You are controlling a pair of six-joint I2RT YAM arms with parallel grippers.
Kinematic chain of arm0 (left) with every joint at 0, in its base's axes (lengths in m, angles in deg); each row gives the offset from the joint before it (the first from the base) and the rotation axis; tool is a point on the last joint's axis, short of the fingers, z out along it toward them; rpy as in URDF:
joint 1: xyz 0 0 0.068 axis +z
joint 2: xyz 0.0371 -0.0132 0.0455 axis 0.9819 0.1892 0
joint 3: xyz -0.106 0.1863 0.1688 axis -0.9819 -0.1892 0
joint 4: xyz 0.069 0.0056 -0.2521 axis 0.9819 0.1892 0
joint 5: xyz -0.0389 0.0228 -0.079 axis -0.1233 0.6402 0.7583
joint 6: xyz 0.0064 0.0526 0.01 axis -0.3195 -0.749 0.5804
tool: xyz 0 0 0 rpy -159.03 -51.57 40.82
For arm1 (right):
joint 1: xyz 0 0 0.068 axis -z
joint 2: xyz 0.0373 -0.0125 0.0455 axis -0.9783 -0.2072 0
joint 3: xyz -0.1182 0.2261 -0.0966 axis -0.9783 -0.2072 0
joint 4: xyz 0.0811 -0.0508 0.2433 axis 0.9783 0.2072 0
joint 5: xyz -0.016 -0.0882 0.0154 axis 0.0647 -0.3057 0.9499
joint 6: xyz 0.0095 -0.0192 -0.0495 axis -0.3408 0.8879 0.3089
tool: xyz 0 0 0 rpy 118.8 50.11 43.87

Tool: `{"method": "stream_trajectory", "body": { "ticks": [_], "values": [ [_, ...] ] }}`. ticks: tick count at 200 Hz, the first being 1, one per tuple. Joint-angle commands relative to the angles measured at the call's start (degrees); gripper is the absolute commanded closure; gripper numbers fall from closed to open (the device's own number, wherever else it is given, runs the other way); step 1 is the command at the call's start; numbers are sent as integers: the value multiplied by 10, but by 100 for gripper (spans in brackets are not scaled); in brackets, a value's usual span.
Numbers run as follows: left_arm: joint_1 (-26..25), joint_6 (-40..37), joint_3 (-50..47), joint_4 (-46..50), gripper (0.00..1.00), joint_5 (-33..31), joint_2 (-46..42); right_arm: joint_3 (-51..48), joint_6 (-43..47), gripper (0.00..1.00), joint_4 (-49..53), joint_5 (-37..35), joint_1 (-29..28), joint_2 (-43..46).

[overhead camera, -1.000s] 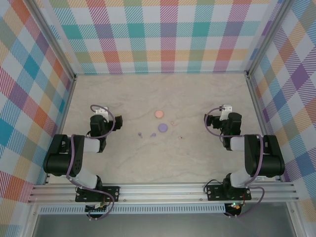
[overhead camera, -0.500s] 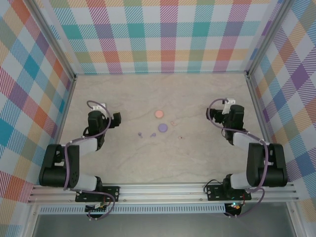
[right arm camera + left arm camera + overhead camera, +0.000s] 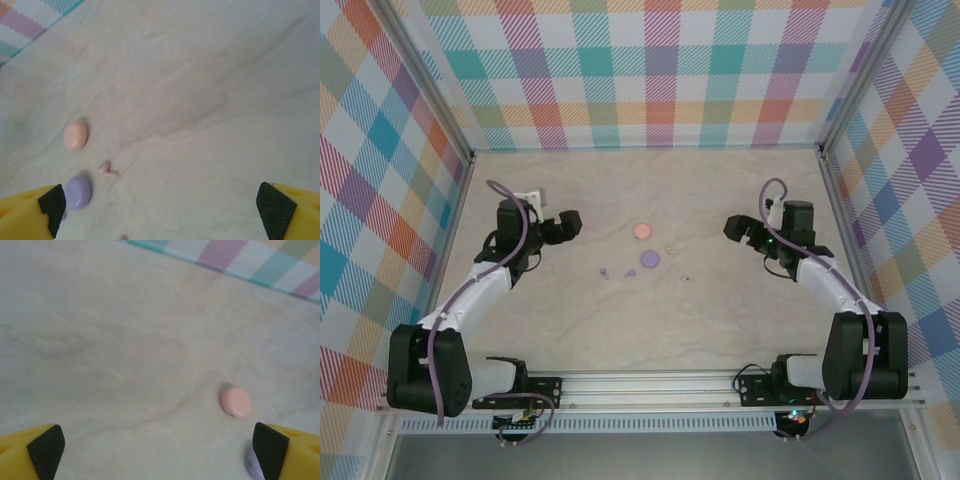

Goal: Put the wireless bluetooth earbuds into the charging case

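I had just unfolded and reached in toward the cases [image 3: 649,259], left fingers [image 3: 46,450] and right fingers [image 3: 272,207] apart and empty, so no earbuds [image 3: 604,271] were picked up yet.

- The desk [image 3: 720,320] has a pale, marble-patterned top, flat and level.
- The purple case [image 3: 649,260], round and closed, lies near mid-desk and serves as reference.
- The pink case [image 3: 642,231], round and closed, lies just beyond the purple case, apart from it.
- A pale earbud [image 3: 669,249] lies near the purple case, on the right-arm side.
- A second small earbud [image 3: 686,278], colour unclear, lies further out on that side and nearer the arm bases.
- A purple earbud [image 3: 630,272] lies just beside the purple case, on the left-arm side.
- A second purple earbud [image 3: 604,272] lies further out on that side.
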Motion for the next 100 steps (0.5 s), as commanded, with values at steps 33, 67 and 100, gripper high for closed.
{"method": "stream_trajectory", "body": {
  "ticks": [33,67,100],
  "values": [
    [-97,20,116,99,25,76,132,17,-44,8,38,88,-102,-61],
    [-144,34,189,114,41,112,239,30,-73,27,24,89,-146,-109],
    [-164,48,253,123,55,120,333,41,-117,49,-21,95,-187,-149]
  ]
}}
